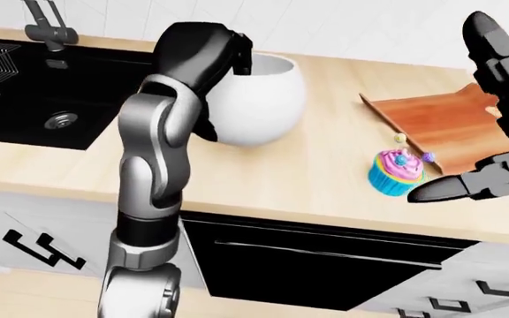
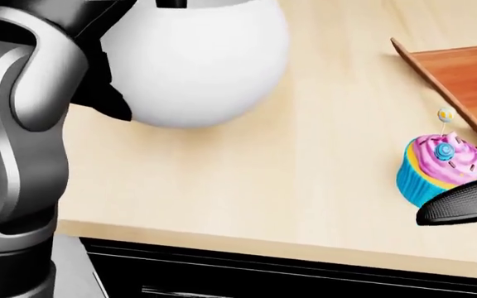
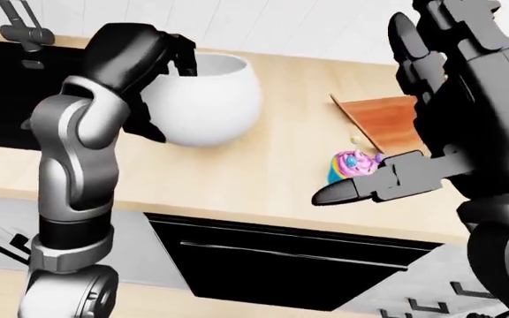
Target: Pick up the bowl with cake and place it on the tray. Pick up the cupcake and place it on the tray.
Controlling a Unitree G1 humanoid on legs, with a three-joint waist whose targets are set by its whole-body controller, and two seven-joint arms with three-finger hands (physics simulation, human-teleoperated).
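The pale wooden countertop [image 1: 308, 172] fills the middle band of the left-eye view, with a black recessed sink [image 1: 33, 99] at the upper left and dark cabinet fronts [image 1: 325, 265] along the bottom. The silver and black left arm [image 1: 153, 179] rises from the lower left, and its black left hand [image 1: 203, 56] sits at the rim of the large round white bowl [image 1: 259, 99] in the upper centre; the fingers curl over the rim, but whether they actually clamp it cannot be told, and the bowl's contents are hidden. The flat reddish-brown wooden tray [image 1: 444, 126] lies at the right, its near corner just beside the cupcake. The black right hand [image 3: 449, 99] stands wide open in the right-eye view, fingers spread and holding nothing, with 1 finger [image 2: 462, 202] stretched just below the cupcake. The small cupcake with pink frosting and a blue wrapper [image 2: 441, 167] stands upright on the counter, well apart from the bowl.
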